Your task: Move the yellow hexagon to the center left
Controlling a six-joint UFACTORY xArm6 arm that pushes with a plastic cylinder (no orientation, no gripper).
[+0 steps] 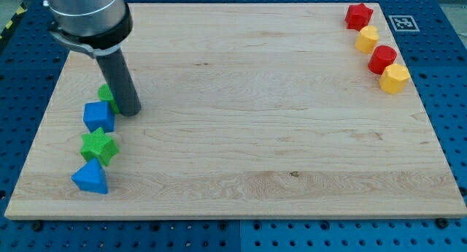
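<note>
My tip (129, 111), a bare rod with no jaws to spread or press, rests beside a blue block (98, 116) and a partly hidden green block (106, 95), while the yellow hexagon (395, 78) sits far off toward the view's right, well apart.

We are looking at a pale wooden board (241, 98) with a smooth, matt face, fine grain lines running along it and one small dark knot showing below its middle. Around the board, a blue perforated metal-looking table (438, 77) is giving off a slight sheen. Toward the board's left edge, our dark rod is appearing as matt black, ending at my tip (129, 112). The blocks are all looking like smooth, faintly glossy plastic: the yellow hexagon (395, 78) by the board's right edge, and the blue cube (98, 117) beside the rod.
</note>
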